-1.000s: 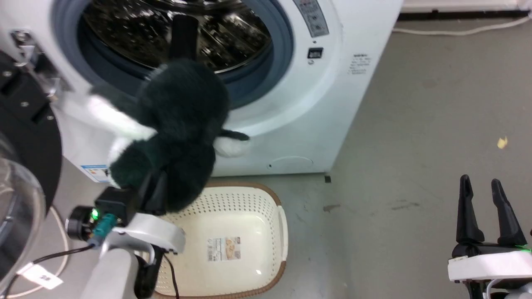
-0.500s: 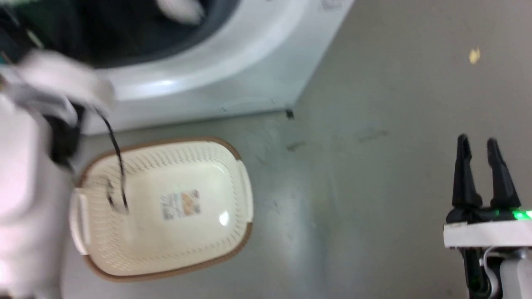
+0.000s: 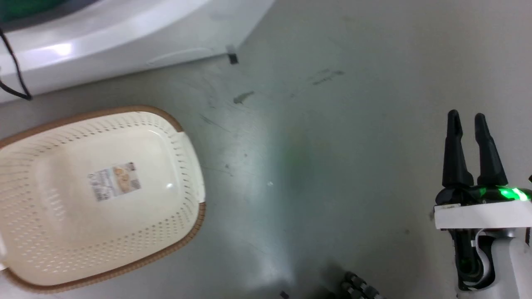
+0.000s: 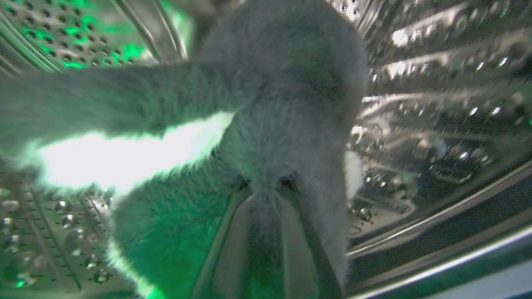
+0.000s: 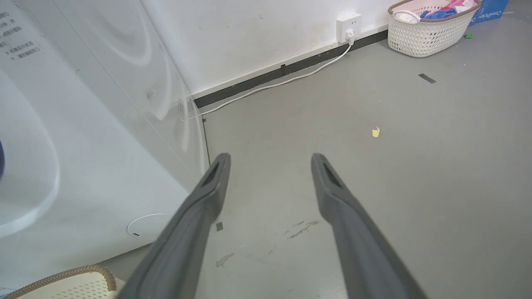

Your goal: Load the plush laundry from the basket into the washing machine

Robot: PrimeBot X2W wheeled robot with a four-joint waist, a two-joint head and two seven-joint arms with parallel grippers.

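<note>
In the left wrist view the black plush laundry, with a bright white patch, hangs inside the shiny perforated steel drum of the washing machine. My left gripper is shut on its fur, which bulges between and over both fingers. The cream basket with its brown rim sits on the floor at the left of the head view, holding nothing but its paper label. My right gripper stands open over bare floor at the lower right, far from the basket. Along the right gripper, the washer's white side shows.
A black cable hangs across the washer's front at far left. A second white basket with clothes stands by the far wall, near a wall socket and white cord. A yellow scrap lies on the grey floor.
The head camera has tilted down, so washer and basket slid up and left. My left arm carried the plush from the door opening into the drum. The right gripper stays open.
</note>
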